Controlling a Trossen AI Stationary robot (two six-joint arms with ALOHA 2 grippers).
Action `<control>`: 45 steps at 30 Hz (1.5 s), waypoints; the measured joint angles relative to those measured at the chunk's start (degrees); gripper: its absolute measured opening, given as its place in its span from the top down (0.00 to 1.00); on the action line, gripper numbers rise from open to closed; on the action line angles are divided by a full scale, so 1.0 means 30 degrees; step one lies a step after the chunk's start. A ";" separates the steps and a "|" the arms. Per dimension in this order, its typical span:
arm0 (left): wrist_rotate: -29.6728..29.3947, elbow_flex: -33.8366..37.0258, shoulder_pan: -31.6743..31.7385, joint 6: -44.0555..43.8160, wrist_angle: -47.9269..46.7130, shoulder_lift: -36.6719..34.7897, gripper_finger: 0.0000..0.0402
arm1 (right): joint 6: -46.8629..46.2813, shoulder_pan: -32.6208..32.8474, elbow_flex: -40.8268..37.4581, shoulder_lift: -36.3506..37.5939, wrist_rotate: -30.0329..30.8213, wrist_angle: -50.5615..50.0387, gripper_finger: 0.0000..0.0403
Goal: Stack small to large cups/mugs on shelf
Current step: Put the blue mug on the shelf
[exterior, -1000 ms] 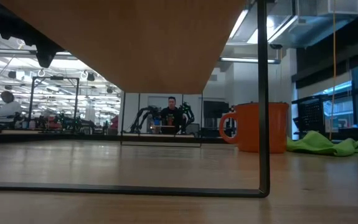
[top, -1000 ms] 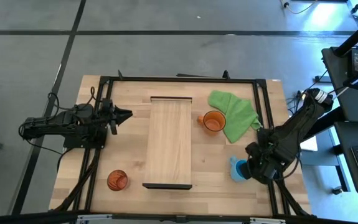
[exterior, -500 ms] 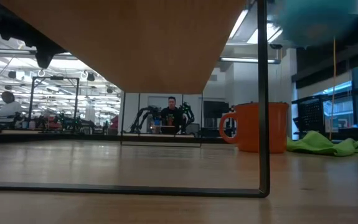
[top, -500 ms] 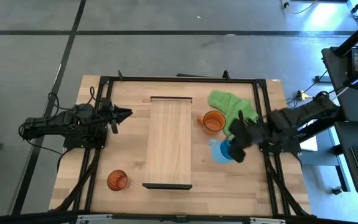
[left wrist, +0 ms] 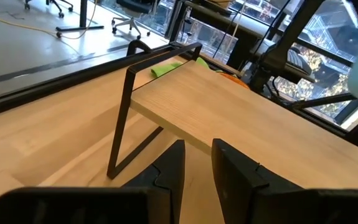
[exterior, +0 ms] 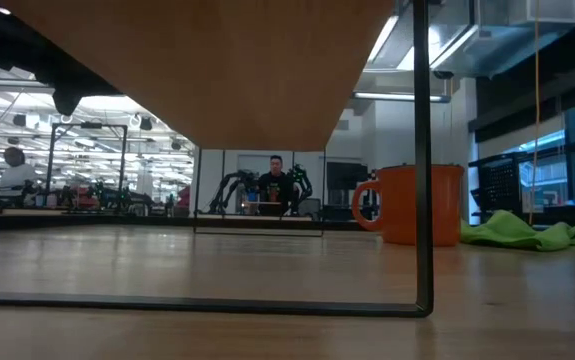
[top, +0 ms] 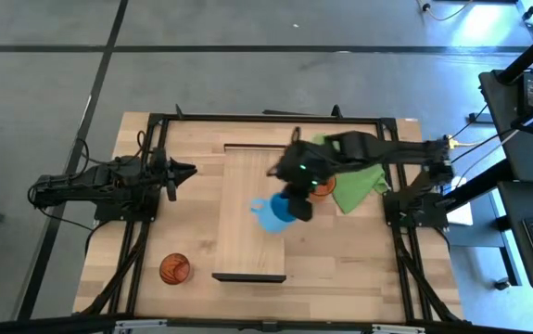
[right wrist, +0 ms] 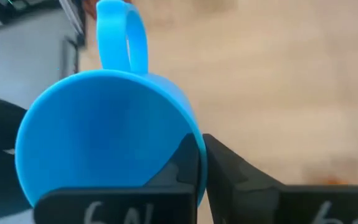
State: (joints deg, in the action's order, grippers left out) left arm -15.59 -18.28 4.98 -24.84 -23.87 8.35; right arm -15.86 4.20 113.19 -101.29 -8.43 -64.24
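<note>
My right gripper [top: 294, 202] is shut on the small light-blue mug [top: 270, 214] and holds it above the long light-wood shelf [top: 247, 186], over its right half. The orange mug [top: 320, 186] stands on its base on the tabletop right of the shelf, partly under my right arm; it also shows in the low view [exterior: 412, 205]. The reddish-orange tumbler [top: 174, 269] stands on the tabletop at the near left. My left gripper [top: 188, 170] waits left of the shelf with its fingers [left wrist: 172, 168] close together and holds nothing. My right gripper pinches the mug's wall at the rim [right wrist: 194, 146], on the side away from the handle [right wrist: 122, 37], with one finger inside the mug and one outside. The mug's opening faces the wrist camera. It is lifted clear above the shelf, with the handle toward the table's left.
A green cloth [top: 351, 172] lies on the tabletop at the far right, partly under my right arm. The shelf stands on thin dark frame legs [exterior: 423, 150], with open room under its board [exterior: 217, 70]. A dark metal frame [top: 266, 118] runs around the tabletop.
My right gripper has lifted the light-blue mug off the tabletop at the near right. It has carried the mug up and toward the table's left and far edge, past the orange mug, to above the shelf. The gripper has stayed shut on the mug.
</note>
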 joint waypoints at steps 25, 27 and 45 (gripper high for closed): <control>0.1693 0.0000 0.0006 0.0495 0.0167 0.2427 0.82 | -0.2904 0.1683 0.7081 -0.6849 -0.0486 -0.0509 0.97; 0.2249 0.0000 -0.0002 0.0554 0.0938 0.2444 0.82 | -0.3002 0.2019 0.7081 -0.6844 0.0205 -0.0565 0.97; 0.6108 -0.0005 -0.0002 -0.1055 0.4898 0.3227 0.82 | -0.5076 0.3430 0.7075 -0.7290 0.2302 -0.1943 0.84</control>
State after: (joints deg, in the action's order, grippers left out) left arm 2.73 -18.30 4.97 -28.00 -9.18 18.03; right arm -31.09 14.49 134.41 -123.16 -1.52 -70.07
